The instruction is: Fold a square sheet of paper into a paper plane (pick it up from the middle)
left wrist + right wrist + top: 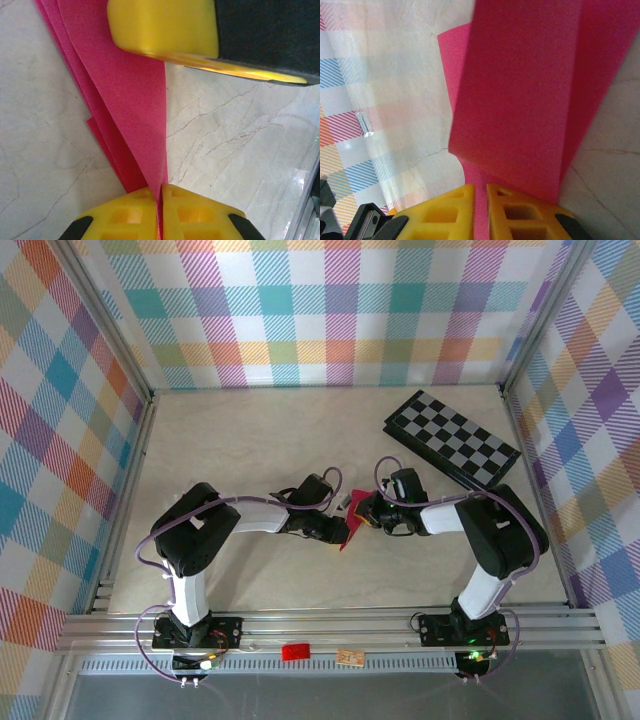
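The left gripper (161, 196) pinches the narrow end of the paper plane (125, 100).

Top external: we look steeply down from above and behind the arm bases, far enough back to take in the whole table (250, 440).
Left wrist: we ride just behind the left gripper (161, 197), facing along its fingers, tight on the paper plane (130, 100).
Right wrist: we ride just behind the right gripper (480, 197), equally close.
Shared: all three meet at the paper plane, mid-table.
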Tool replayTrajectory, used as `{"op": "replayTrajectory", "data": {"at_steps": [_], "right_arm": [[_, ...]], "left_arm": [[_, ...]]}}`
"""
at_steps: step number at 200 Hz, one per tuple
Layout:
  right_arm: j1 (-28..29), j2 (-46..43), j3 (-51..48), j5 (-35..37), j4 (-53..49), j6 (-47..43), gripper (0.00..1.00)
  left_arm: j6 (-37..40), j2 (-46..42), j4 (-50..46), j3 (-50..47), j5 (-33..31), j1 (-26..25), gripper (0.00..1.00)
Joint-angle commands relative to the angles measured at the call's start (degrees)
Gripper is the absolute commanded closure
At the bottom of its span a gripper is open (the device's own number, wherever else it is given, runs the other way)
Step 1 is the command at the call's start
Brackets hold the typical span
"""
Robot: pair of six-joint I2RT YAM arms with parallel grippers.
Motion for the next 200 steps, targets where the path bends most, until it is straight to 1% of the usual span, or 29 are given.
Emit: {"op": "replayTrajectory", "data": {"at_steps": [1, 34, 47, 57, 73, 96, 112, 135, 170, 200], "right_arm": [[-0.2, 1.5, 1.4, 0.3, -3.5, -1.6, 0.84], [-0.2, 2.5, 2.7, 0.9, -8.4, -2.9, 0.84], [-0.2, 2.6, 2.9, 1.2, -9.7, -3.3, 0.84], [-0.2, 2.5, 3.0, 1.4, -10.4, -3.6, 0.84], [-0.2, 2.4, 3.1, 1.2, -10.5, -3.7, 0.84], [-0.2, 2.4, 3.2, 0.9, -10.5, -3.6, 0.84], [-0.2, 2.3, 3.2, 0.8, -10.3, -3.4, 0.84], [-0.2, 2.1, 3.1, 0.7, -10.3, -3.5, 0.84], [-0.2, 2.0, 3.0, 0.5, -10.0, -3.3, 0.84], [-0.2, 2.1, 2.9, 0.4, -9.9, -3.3, 0.84]], "left_arm": [[0.0, 5.5, -4.8, -2.4, -0.7, -1.6, 0.88], [-1.7, 2.1, -4.8, -1.8, -0.3, -1.5, 0.84], [-3.3, -0.1, -4.6, -1.2, -0.4, -1.3, 0.76], [-5.2, -1.5, -4.5, -0.9, -0.8, -0.7, 0.72], [-8.8, -3.5, -2.3, -1.4, 0.4, 0.9, 0.62], [-13.6, -5.3, 2.2, -2.7, 3.8, 3.2, 0.56], [-15.1, -5.6, 2.9, -2.4, 5.2, 3.5, 0.55], [-15.5, -5.7, 2.0, -2.1, 4.5, 3.9, 0.56], [-17.0, -4.4, 3.6, -1.6, 6.7, 4.1, 0.62], [-17.4, -3.8, 4.7, -1.5, 7.6, 4.1, 0.65]]}}
